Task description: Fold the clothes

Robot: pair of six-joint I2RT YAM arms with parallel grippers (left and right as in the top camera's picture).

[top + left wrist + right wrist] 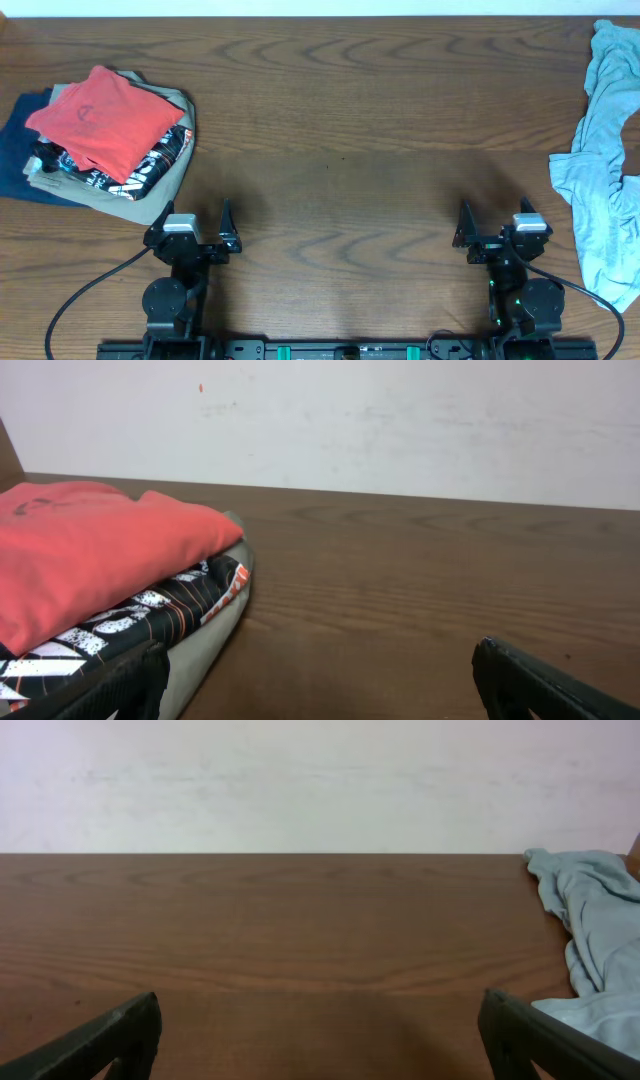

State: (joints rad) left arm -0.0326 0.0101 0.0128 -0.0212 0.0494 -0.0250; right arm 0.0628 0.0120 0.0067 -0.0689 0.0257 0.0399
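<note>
**Shirt sits up-left of the left arm, on top of the pile**

Looking down on the tabletop (340,120), the red-orange T-shirt (100,120) lies at the far left, already a flat folded packet. It is the top layer of a stack, resting on a black shirt (150,165) with white print, a tan garment (150,205) and a navy garment (15,150) that sticks out at the left edge.

From the left gripper (190,232) the shirt lies between ten and eleven o'clock, near at hand. From the right gripper (500,235) it is well apart, out toward nine or ten o'clock across the whole bare middle of the wood. So the left arm is plainly the nearer one.

The packet sits turned like a diamond, with one corner pointing to twelve. Its slightly longer edge seems to run from ten toward four o'clock, though it is close to square.

Both sets of jaws stand wide and hold nothing. Each wrist view shows its two fingertips far apart at the bottom corners with wood between them, and in the left view part of the pile too.

A crumpled pale blue garment (600,180) lies along the right edge, at about two o'clock from the right gripper.

Any reach for the shirt would, I judge, mean the left arm swinging up and left, and taking only the top layer.
</note>
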